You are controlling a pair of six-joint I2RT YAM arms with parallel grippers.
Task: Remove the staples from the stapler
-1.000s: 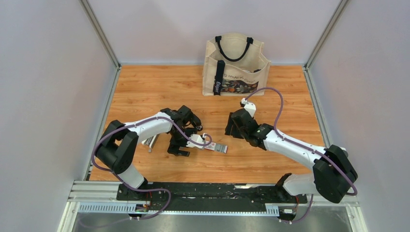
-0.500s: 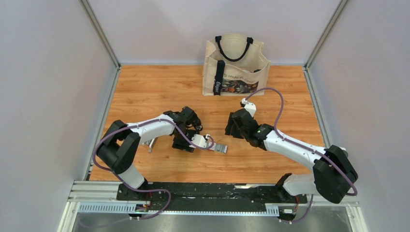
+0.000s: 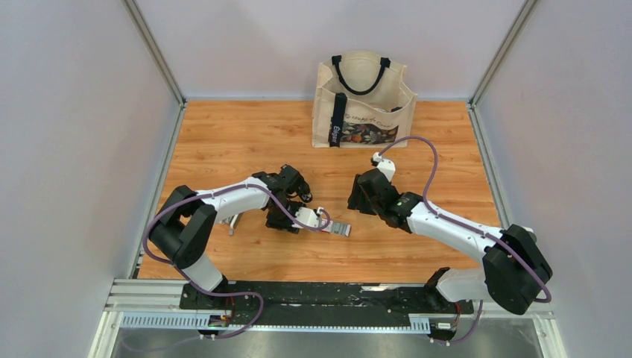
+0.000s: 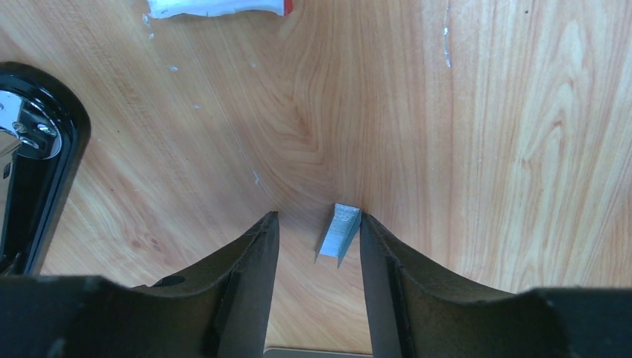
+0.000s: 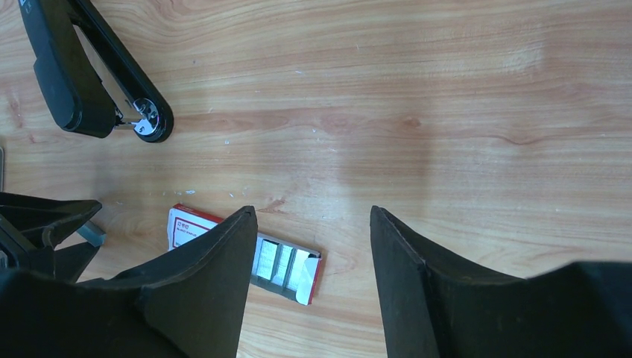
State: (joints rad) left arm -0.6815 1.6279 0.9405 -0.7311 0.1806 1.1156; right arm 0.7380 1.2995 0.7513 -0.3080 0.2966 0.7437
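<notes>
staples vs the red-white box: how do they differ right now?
The staples are a tiny bare grey strip; the box is bigger, red-and-white card. The staples sit between the left gripper's open jaws, near one jaw; the box lies clear of them. Both look to be on the table.

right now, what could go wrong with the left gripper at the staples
The staples sit off-centre in the open left gripper, against one finger; closing may skew or flick the thin strip rather than pinch it. They seem to lie flat on the table, so the tips may slide over them. The stapler is close; a sideways swing could knock it.
</notes>
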